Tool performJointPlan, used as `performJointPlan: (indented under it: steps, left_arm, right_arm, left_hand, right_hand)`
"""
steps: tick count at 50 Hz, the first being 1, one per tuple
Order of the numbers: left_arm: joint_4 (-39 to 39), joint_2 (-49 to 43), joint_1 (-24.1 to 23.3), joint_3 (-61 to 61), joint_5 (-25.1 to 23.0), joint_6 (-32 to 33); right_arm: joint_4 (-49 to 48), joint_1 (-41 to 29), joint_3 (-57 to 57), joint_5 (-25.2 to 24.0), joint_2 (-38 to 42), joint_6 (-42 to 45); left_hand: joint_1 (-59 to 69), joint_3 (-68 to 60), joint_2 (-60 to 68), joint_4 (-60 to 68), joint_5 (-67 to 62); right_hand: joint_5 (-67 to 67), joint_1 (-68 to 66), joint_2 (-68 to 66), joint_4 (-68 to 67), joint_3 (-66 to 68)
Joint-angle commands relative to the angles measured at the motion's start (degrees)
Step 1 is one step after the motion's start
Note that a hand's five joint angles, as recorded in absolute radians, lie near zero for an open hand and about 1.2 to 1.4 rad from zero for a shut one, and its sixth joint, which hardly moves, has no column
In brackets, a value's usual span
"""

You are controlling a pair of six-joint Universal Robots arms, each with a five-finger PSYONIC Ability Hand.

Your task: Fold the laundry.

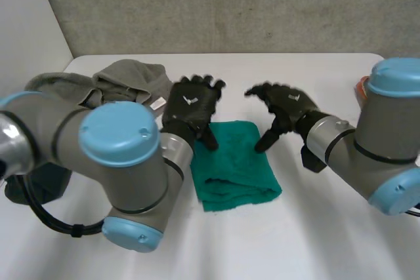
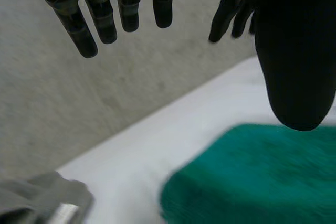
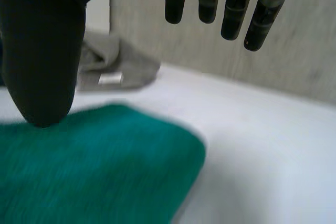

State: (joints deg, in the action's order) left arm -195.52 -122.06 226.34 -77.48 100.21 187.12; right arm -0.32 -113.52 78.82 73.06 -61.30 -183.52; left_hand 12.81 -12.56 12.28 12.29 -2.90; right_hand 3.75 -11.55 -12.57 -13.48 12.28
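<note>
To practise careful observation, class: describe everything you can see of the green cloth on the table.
The green cloth is a teal, fuzzy, towel-like fabric, folded into a rough rectangle, with stacked layers showing along its near edge. It lies flat on the white table. The left hand and the right hand are open over its far edge, each thumb pointing down at a far corner; neither touches it. A grey garment lies apart from it.
</note>
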Motion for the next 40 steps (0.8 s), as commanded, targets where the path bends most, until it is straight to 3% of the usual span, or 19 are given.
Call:
performJointPlan:
  steps: [1, 10, 17, 21, 29, 37, 40]
  left_arm:
    - [8.48, -7.05, 0.06, 4.70, -0.01, -0.18]
    - [14.28, -10.57, 0.68, 5.23, 1.39, 0.43]
    - [14.37, -7.59, 0.68, 5.93, -0.71, 0.35]
    - [14.28, 0.93, 3.13, 5.85, -5.19, 0.26]
    - [15.60, 10.87, 6.04, 4.44, -20.39, 0.00]
    - [26.23, 13.77, 9.03, 3.91, -35.50, 0.43]
    - [26.50, 13.78, 9.12, 3.82, -36.92, 0.43]
  right_arm:
    - [9.38, -0.57, -7.36, -0.29, 9.88, 7.73]
    - [9.64, -0.83, -8.94, 1.64, 13.49, 14.84]
    - [9.03, -1.09, -8.24, 4.02, 7.26, 16.62]
    - [5.96, -1.97, -4.82, 5.07, 0.76, 16.70]
    - [-8.00, -4.86, 13.35, 5.60, -9.62, 19.33]
    - [-22.24, -10.57, 25.50, 6.65, -7.70, 28.46]
    - [-24.54, -10.94, 25.86, 7.62, -5.59, 29.88]
  left_hand:
    - [0.60, -0.85, 1.13, 1.12, -0.50]
    - [0.77, -1.02, 1.29, 1.29, -0.67]
    - [0.43, -0.68, 0.96, 0.95, -0.34]
    - [0.77, -1.02, 1.30, 1.29, -0.68]
    - [3.13, -3.37, 3.65, 3.64, -3.03]
    - [3.13, -3.37, 3.65, 3.64, -3.03]
    - [3.12, -3.37, 3.65, 3.64, -3.03]
  right_hand:
    - [-3.75, 1.55, 2.57, 3.48, -2.28]
    - [-3.51, 1.30, 2.32, 3.24, -2.04]
    - [-3.49, 1.29, 2.31, 3.22, -2.02]
    - [-3.75, 1.55, 2.57, 3.48, -2.28]
    - [-3.75, 1.55, 2.57, 3.48, -2.28]
    - [-3.75, 1.55, 2.57, 3.48, -2.28]
    - [-3.75, 1.55, 2.57, 3.48, -2.28]
